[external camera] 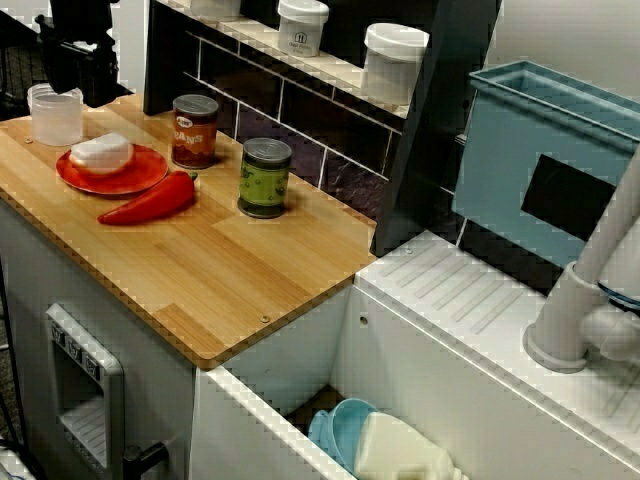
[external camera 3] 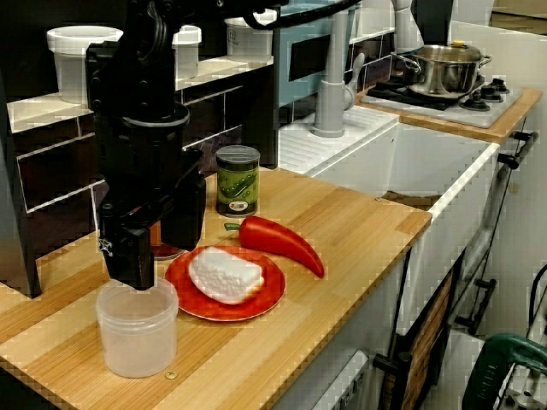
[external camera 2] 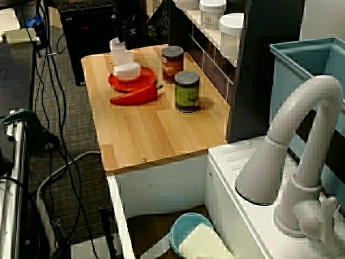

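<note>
Gripper (external camera 3: 159, 266) is a dark mass in the front view and cut off at the top in both sink-side views. Its jaws look spread wide and hold nothing. The near finger (external camera 3: 130, 256) hangs at the rim of the clear plastic cup (external camera 3: 137, 329), at 6 o'clock of the gripper; can't tell whether they touch. The cup stands upright at the wooden counter (external camera 3: 359, 231) end. The red plate (external camera 3: 272, 286) is just beside it at 3 o'clock and carries a white lump (external camera 3: 224, 275), identity unclear. The red pepper (external camera 3: 278, 241) lies against the plate's far edge. The green can (external camera 3: 238, 179) is at 1 o'clock, and the red can (external camera: 194, 130) is mostly hidden behind the gripper from the front. The sink (external camera 2: 161, 183) bottom is cut off, with a blue bowl (external camera 2: 186, 226) partly showing in it.
</note>
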You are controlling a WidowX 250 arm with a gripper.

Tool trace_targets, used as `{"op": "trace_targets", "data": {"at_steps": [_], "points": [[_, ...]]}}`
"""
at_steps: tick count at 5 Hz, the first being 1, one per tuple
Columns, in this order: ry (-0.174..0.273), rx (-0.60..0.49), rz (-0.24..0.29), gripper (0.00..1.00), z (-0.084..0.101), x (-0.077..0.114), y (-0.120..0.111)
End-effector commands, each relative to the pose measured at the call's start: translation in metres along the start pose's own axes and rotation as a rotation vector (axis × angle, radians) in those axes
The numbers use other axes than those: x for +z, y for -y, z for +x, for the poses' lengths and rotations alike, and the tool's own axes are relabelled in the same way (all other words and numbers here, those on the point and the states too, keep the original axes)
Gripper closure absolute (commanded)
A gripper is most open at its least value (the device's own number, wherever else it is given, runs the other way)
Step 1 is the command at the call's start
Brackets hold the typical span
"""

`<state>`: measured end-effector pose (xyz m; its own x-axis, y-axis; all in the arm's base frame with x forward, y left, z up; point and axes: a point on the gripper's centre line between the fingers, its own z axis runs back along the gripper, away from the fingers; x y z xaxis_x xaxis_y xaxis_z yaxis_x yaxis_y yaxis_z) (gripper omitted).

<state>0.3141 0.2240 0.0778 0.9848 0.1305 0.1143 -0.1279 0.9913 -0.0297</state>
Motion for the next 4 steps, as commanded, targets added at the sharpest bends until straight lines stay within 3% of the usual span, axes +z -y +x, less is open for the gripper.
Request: {"op": "trace_targets", "data": {"at_steps": [1, 4], "points": [[0.084, -0.011, 0.067, 0.00, 0.0089, 0.0298, -0.0083], [0.082, -0.007, 0.058, 0.00, 0.0049, 0.0330, -0.0113]]}}
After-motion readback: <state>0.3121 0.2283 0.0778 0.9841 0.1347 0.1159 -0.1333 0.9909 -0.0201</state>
